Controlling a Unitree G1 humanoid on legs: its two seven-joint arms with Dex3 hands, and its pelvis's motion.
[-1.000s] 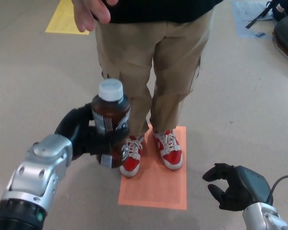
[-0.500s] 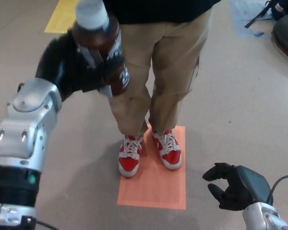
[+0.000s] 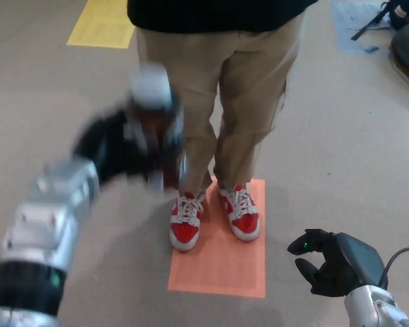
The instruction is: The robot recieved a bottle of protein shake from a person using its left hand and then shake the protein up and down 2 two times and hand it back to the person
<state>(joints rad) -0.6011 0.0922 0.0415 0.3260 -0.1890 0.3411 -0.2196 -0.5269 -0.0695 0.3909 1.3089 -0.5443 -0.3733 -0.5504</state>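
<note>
Before a person (image 3: 218, 88) in tan trousers standing on an orange floor mat (image 3: 221, 255), the robot's blurred left hand (image 3: 116, 146) grips the white-capped protein shake bottle (image 3: 157, 126) upright, while its right hand (image 3: 330, 262) hangs empty, fingers loosely curled apart.

The floor (image 3: 341, 136) is a pale grey-beige, smooth surface. An orange square mat (image 3: 221, 262) lies flat on it near the middle, and a person stands on the mat's upper part in red and white shoes (image 3: 215, 216), the two feet side by side, toes pointing toward the camera. A yellow patch (image 3: 102, 24) marks the floor at the upper left. At the upper right lies a light blue sheet (image 3: 354, 24), with dark objects at the corner, too cropped to identify.
</note>
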